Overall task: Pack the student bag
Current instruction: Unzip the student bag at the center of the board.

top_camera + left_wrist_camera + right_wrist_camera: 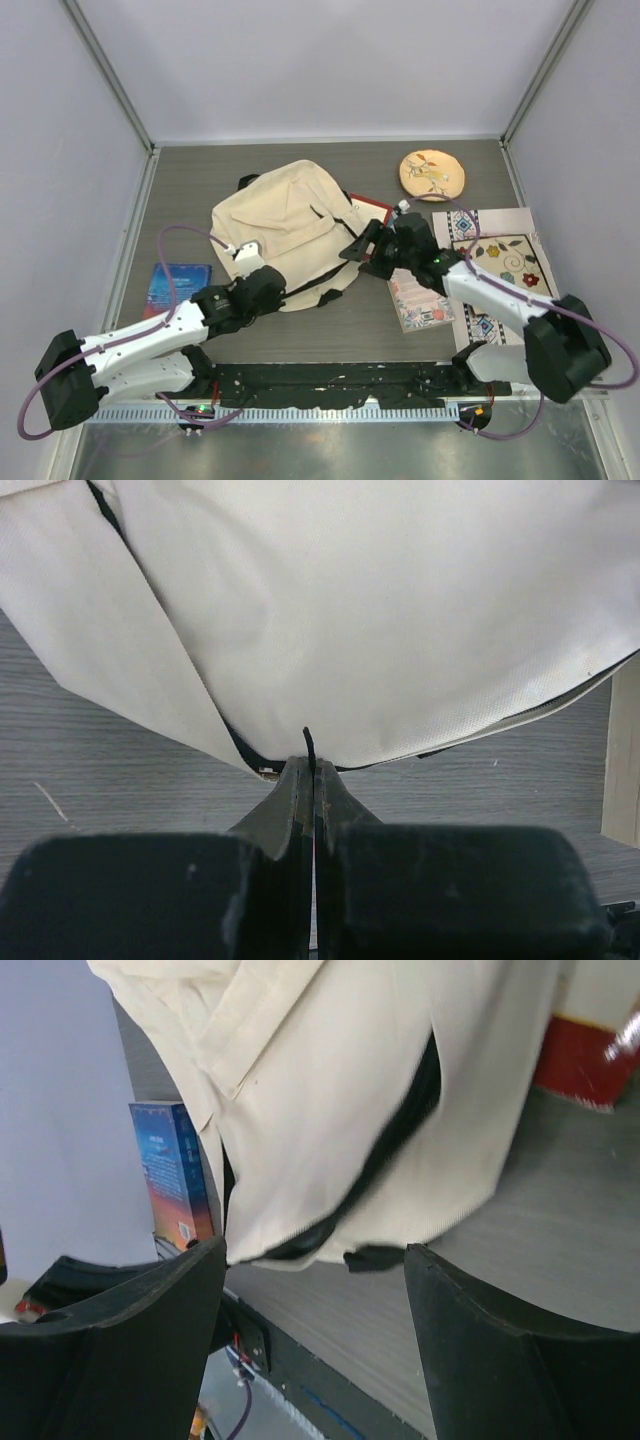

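The student bag (pixel 285 225), cream fabric with black straps, lies flat in the middle of the table. My left gripper (pixel 244 252) is at its near left edge, shut (pixel 313 765) on a thin black strap end (pixel 308 738) that sticks out from the bag's hem (pixel 400 630). At the bag's right edge my right gripper (pixel 357 248) stands open, its fingers wide apart (pixel 315 1260) with nothing between them. Just beyond them hang the bag's dark opening (pixel 390 1150) and a small black tab (pixel 375 1257).
A blue book (pixel 178 288) (pixel 170 1170) lies to the left of the bag. A red-edged book (pixel 372 208) (pixel 580 1060) peeks out at the bag's right. A pink book (pixel 420 300), a floral mat (pixel 505 262) and a round embroidered disc (pixel 432 174) lie on the right.
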Motion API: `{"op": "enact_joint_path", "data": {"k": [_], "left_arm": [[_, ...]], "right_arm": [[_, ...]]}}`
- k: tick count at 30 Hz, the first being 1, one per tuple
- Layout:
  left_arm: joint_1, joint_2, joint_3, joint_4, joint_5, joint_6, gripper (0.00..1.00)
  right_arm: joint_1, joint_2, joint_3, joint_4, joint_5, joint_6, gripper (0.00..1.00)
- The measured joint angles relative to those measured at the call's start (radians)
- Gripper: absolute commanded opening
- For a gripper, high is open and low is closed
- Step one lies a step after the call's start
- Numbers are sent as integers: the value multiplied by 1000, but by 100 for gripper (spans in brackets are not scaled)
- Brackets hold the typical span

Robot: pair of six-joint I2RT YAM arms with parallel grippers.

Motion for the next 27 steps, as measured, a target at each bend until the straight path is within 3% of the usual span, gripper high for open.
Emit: {"op": "enact_joint_path", "data": {"k": [7,17,22,25,26,27], "left_arm": [[0,-8,0,24,13,12,0],[0,-9,0,41,36,17,0],[0,-9,0,45,48,18,0],[0,-10,0,45,48,18,0],[0,-10,0,45,49,18,0],[0,-10,0,45,49,18,0]], "right_arm": [[46,-263,-202,-3,32,164,78],[265,-92,-209,189,106,341,80],[307,-3,-159,245,127,385,80],[310,36,-150,277,137,416,71],[310,51,-148,288,142,426,54],[310,68,-146,298,144,437,43]]}}
